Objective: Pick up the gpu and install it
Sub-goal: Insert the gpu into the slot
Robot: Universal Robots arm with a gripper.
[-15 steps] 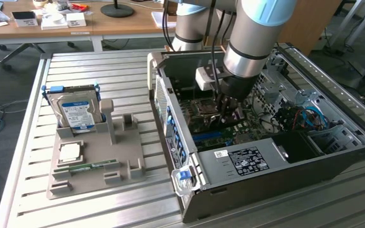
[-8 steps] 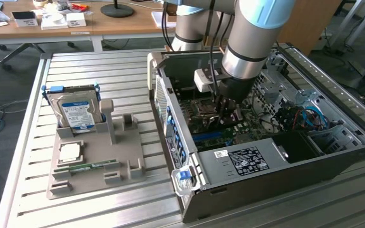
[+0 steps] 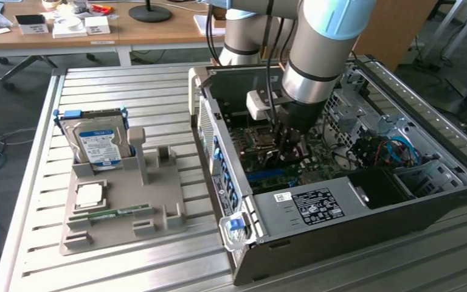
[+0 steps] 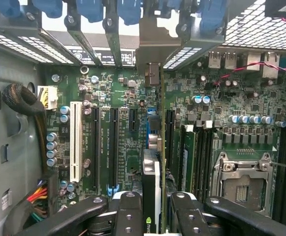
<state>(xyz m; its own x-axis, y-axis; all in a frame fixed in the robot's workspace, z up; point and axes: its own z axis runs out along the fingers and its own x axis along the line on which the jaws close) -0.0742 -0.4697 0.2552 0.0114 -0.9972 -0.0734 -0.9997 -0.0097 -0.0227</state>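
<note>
A: One computer case (image 3: pixel 428 201) lies open on the table (image 3: pixel 136 267); where is the arm (image 3: pixel 323 48)?
B: Inside it. The gripper (image 4: pixel 155 206) is clamped on the gpu (image 4: pixel 151 177), held edge-on over the motherboard (image 4: pixel 128 128) slots.

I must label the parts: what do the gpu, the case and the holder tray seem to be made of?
gpu: green circuit board seen edge-on, metal bracket, black part with a logo, likely plastic.
case: dark painted sheet metal, perforated bare-steel panels.
holder tray: matte beige, probably plastic, moulded slots.
</note>
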